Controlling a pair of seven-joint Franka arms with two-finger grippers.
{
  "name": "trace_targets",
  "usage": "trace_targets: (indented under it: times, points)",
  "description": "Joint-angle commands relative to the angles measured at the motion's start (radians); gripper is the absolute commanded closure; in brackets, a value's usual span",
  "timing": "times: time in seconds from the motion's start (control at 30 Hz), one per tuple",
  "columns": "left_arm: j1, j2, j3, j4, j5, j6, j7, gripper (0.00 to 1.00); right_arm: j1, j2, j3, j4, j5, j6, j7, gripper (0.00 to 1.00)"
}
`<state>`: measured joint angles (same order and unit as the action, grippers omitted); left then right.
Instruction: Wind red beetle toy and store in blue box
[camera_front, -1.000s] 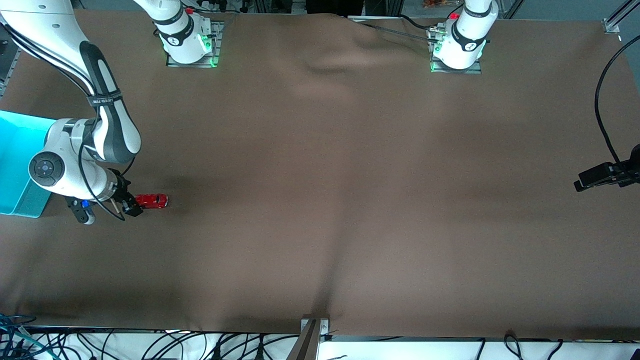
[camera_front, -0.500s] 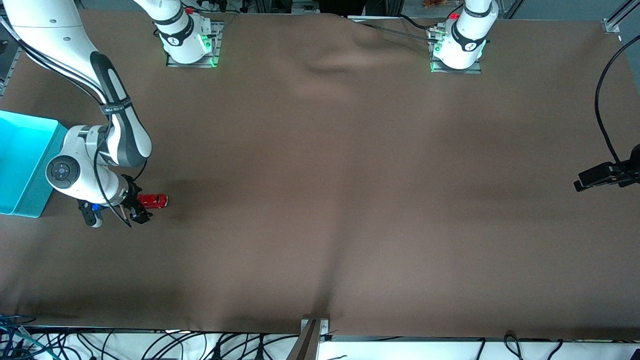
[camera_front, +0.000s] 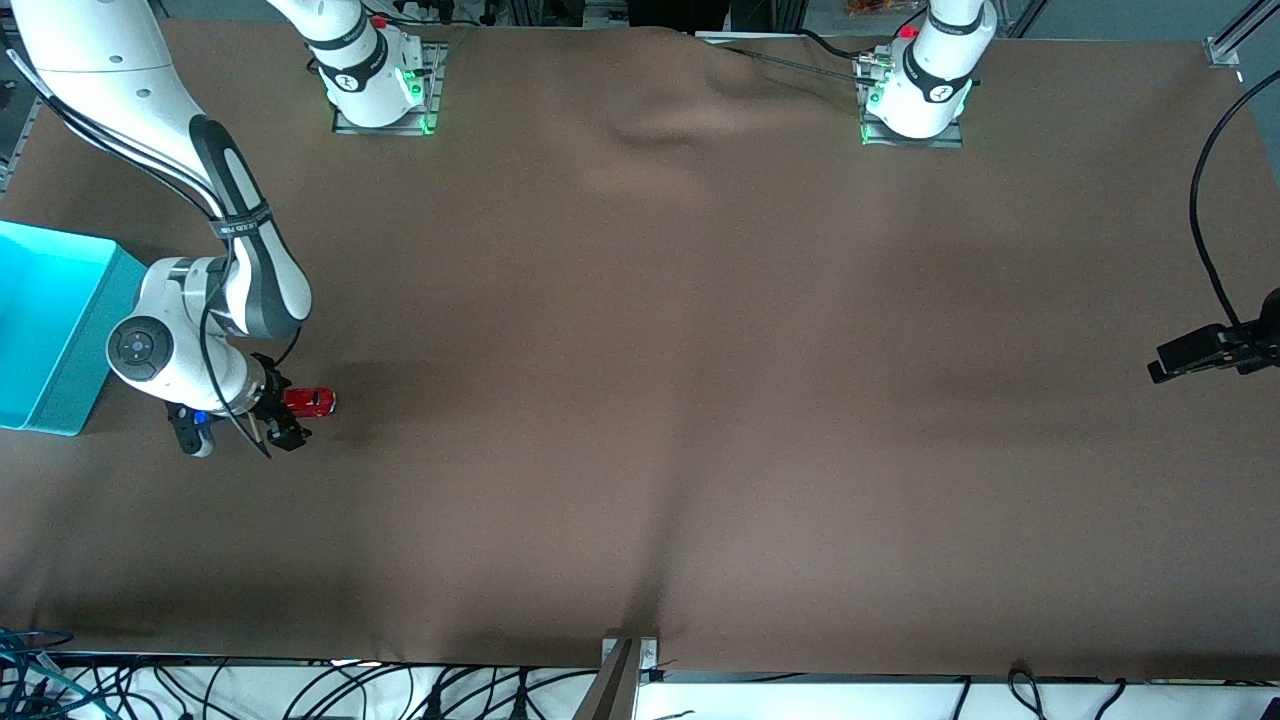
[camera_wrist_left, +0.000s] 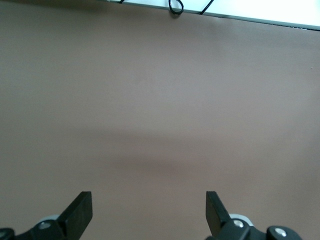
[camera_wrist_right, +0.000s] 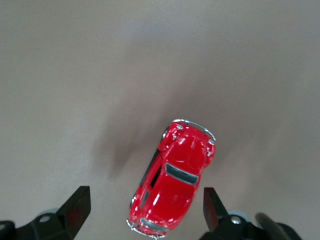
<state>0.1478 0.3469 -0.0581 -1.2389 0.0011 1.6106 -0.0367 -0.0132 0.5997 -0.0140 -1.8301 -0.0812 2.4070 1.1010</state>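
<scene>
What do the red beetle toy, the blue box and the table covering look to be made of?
Red beetle toy: glossy painted body, likely die-cast metal or hard plastic, with bright reflections and silvery bumpers.
Blue box: smooth, evenly coloured turquoise walls, probably plastic.
Table covering: matte brown cloth, judging by its soft wrinkles and folds.

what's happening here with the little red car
The right pincer is open and low over the red car, which sits on the brown table with one end between the fingers; it is not gripped yet. The blue box stands at the right arm's end of the table, with no car in it. The left pincer waits open above bare table.
</scene>
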Motion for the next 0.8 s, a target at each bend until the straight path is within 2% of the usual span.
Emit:
trace_targets:
  times: [0.0, 0.3, 0.43, 0.5, 0.67, 0.77]
  points:
    - [-0.002, 0.0, 0.001, 0.018, 0.013, -0.02, 0.02, 0.0, -0.01, 0.028, 0.008, 0.003, -0.005, 0.037, 0.013, 0.0]
    - [0.0, 0.0, 0.0, 0.016, 0.013, -0.02, 0.02, 0.0, -0.01, 0.035, 0.006, 0.002, -0.005, 0.038, 0.013, 0.04]
    - [0.0, 0.0, 0.001, 0.018, 0.013, -0.018, 0.02, 0.0, -0.01, 0.037, 0.006, 0.003, -0.003, 0.038, 0.013, 0.12]
    - [0.0, 0.0, 0.001, 0.016, 0.013, -0.018, 0.02, 0.0, -0.01, 0.037, 0.006, 0.003, -0.002, 0.038, 0.013, 0.22]
    - [0.0, 0.0, 0.0, 0.018, 0.013, -0.018, 0.02, 0.0, -0.01, 0.044, 0.006, 0.003, -0.003, 0.044, 0.036, 0.61]
    - [0.0, 0.0, 0.001, 0.016, 0.013, -0.018, 0.02, 0.0, -0.01, 0.048, 0.006, 0.003, -0.005, 0.07, 0.065, 0.79]
